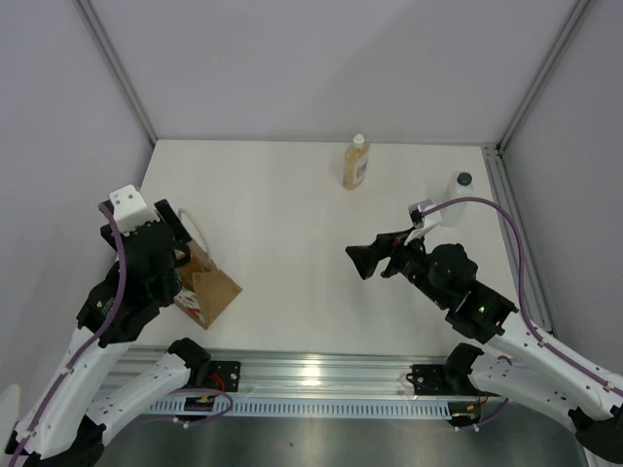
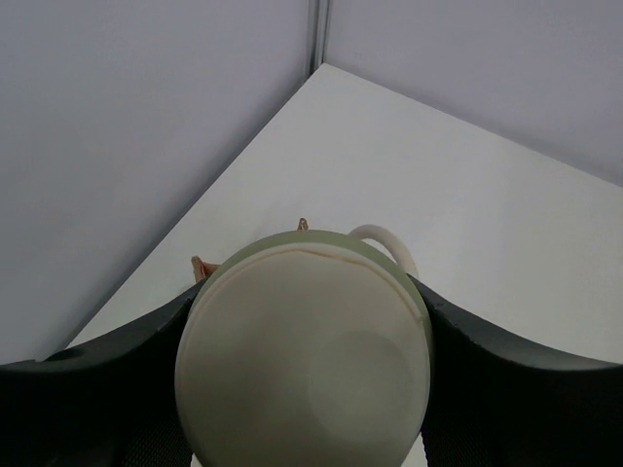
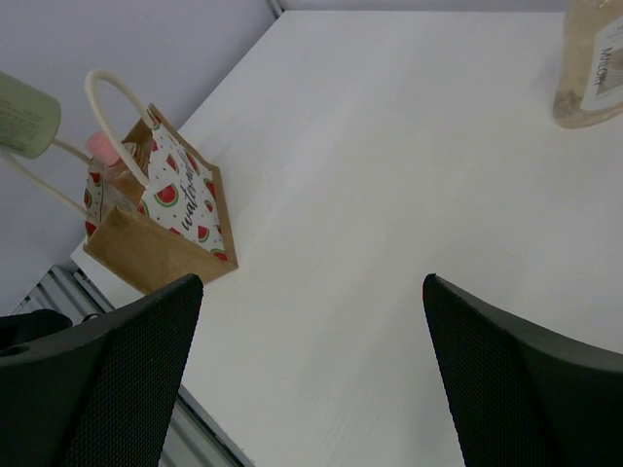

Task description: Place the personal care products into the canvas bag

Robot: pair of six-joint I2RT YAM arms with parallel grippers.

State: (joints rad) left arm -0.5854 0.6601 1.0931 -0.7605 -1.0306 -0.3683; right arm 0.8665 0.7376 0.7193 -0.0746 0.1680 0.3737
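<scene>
Top external: high, above near edge, looks down on whole table [image 1: 292, 204]. Left wrist: very near, olive-green bottle [image 2: 302, 360] end-on fills lower view; faces far left corner. Right wrist: low over table middle, faces left edge, canvas bag [image 3: 161, 229] at mid-distance. Bag shared by top and right-wrist views; its handle [image 2: 389, 245] shows in left wrist too.

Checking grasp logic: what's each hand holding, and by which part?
Left hand grips the olive-green bottle by its sides, a finger on each, over the canvas bag. Right hand is open and empty.
</scene>
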